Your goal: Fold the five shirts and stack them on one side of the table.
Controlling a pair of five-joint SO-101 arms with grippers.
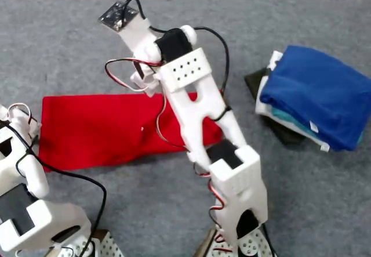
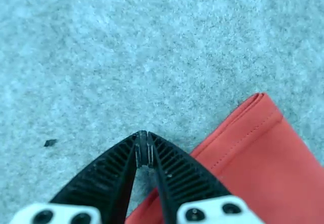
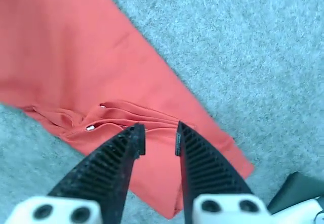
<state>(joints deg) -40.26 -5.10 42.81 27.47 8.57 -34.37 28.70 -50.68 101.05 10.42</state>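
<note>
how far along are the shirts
Done: a stack of folded shirts sits off to one side, blue on top, white, teal and dark layers beneath. In hand: the red shirt lies partly folded, with the open right claw above it. Left: finish folding it and add it to the stack.

Bare table (image 1: 64,48) beyond red shirt (image 1: 98,130), beside folded stack (image 1: 317,94)

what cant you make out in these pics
High view: the red shirt, right end covered by the right arm.
High view: the stack under the blue shirt; only edges show, so its count is unclear.
Left wrist view: a dark speck on the table, too small to name.
Right wrist view: a dark object, cut off by the edge.
</note>
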